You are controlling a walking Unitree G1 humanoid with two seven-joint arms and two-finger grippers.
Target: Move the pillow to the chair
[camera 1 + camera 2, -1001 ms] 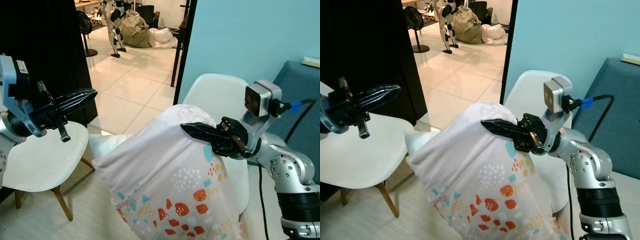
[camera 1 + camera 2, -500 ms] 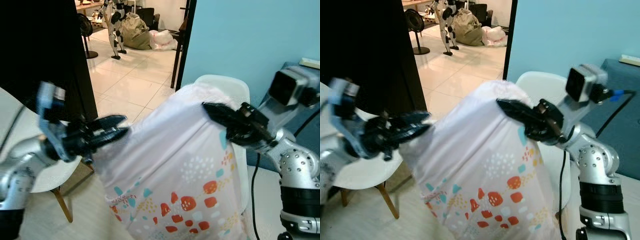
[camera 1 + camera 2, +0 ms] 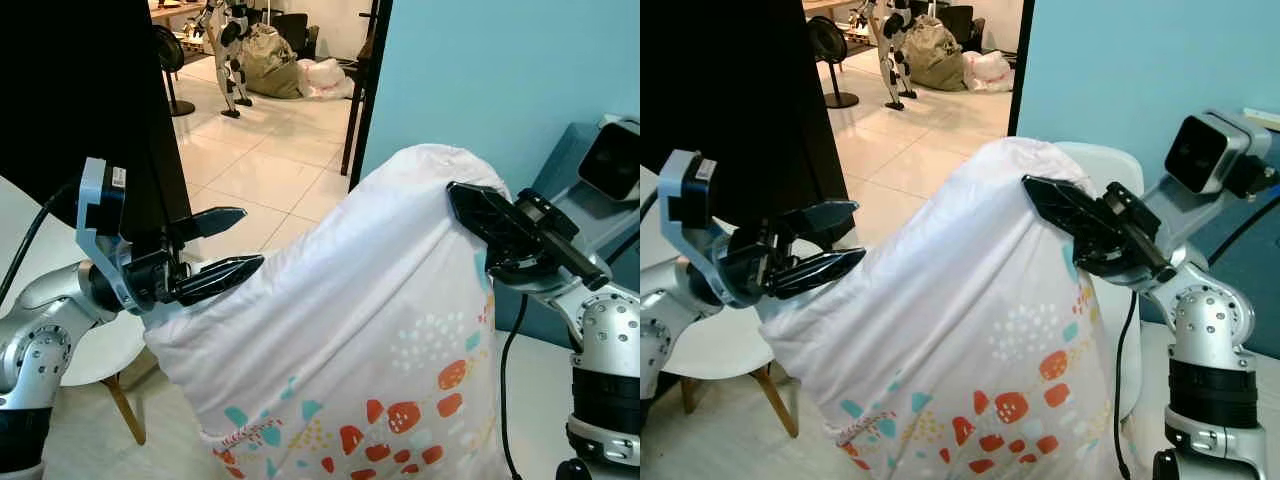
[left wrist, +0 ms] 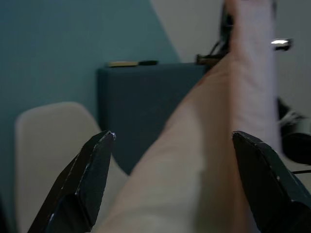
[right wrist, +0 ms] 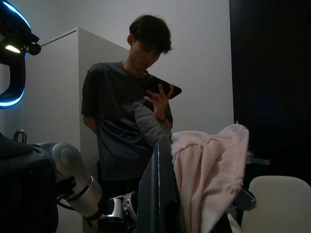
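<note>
A big pale pink pillow (image 3: pixel 350 330) with a coloured dot pattern is held up in front of me between both arms. My right gripper (image 3: pixel 470 205) is at its upper right side, shut on a bunch of the fabric (image 5: pixel 209 170). At the pillow's left corner my left gripper (image 3: pixel 253 238) stands open, with the pillow's edge (image 4: pixel 194 160) along its lower finger. One white chair (image 3: pixel 90 355) stands low on the left under the left arm. The back of a second white chair (image 3: pixel 1110 165) shows behind the pillow.
A blue sofa (image 3: pixel 565 165) stands against the teal wall on the right. On the left is a black panel (image 3: pixel 80 90). Tiled floor runs back to another robot (image 3: pixel 228 50) and some bags (image 3: pixel 270 60). A person (image 5: pixel 126 121) holding a tablet stands behind me.
The left gripper swung in from over the left chair to the pillow's left corner. The right arm rose, and the pillow now hangs higher and covers more of the chair behind it.
</note>
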